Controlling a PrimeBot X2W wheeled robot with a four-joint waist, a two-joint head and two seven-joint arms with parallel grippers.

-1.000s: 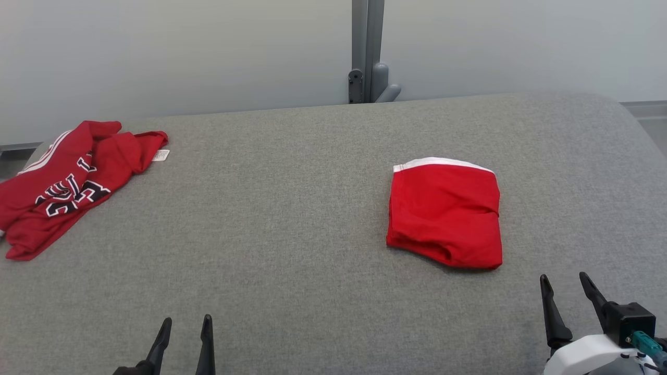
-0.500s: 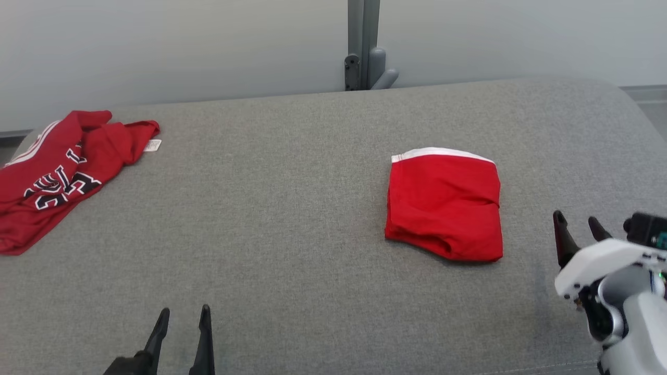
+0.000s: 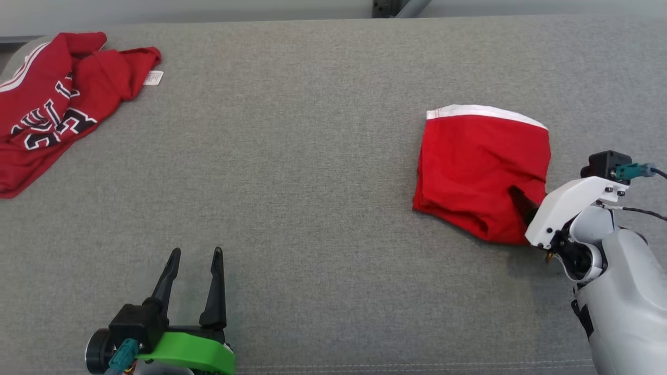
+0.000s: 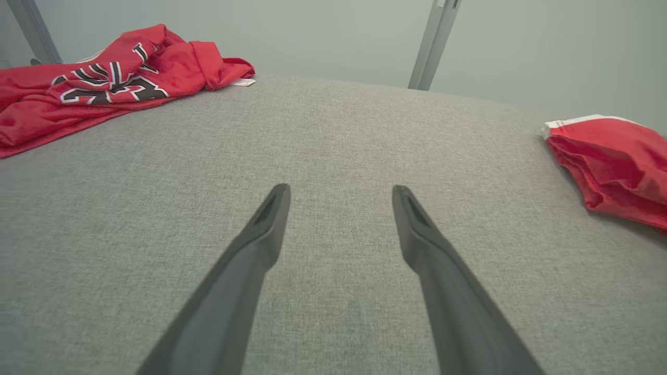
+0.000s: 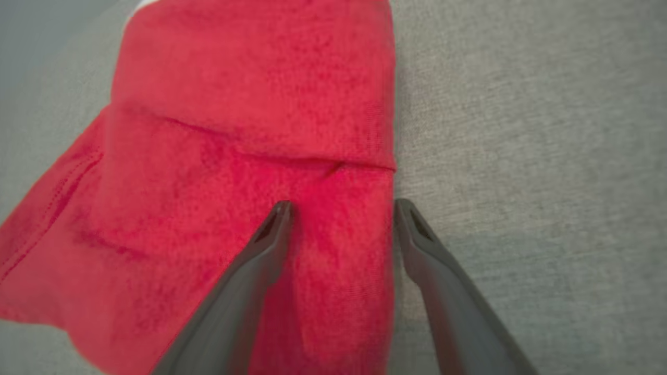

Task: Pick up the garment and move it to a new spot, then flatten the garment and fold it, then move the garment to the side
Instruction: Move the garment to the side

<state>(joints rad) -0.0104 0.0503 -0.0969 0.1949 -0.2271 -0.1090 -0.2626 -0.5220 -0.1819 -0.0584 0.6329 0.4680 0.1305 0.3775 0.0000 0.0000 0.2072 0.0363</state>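
Note:
A folded red garment [image 3: 479, 166] with a white band along its far edge lies on the right of the grey padded surface [image 3: 312, 156]. My right gripper [image 3: 526, 203] is at its near right corner, low over the cloth. In the right wrist view the right gripper [image 5: 342, 204] stands open: one finger [image 5: 260, 250] is over the red garment [image 5: 250, 104], the other lies just outside its right edge. My left gripper [image 3: 197, 252] is open over bare fabric at the lower left, far from the garment [image 4: 615, 156]. Nothing sits between the left gripper's [image 4: 340, 188] fingers.
A crumpled red jersey [image 3: 47, 109] with black-and-white lettering and a white tag lies at the far left; the left wrist view shows the jersey [image 4: 104, 88] at its upper left. A grey post [image 4: 432, 47] stands behind the surface.
The head camera has tipped down, so the whole picture has shifted. My right gripper has come forward from the near right edge to the folded garment's near right corner, still open.

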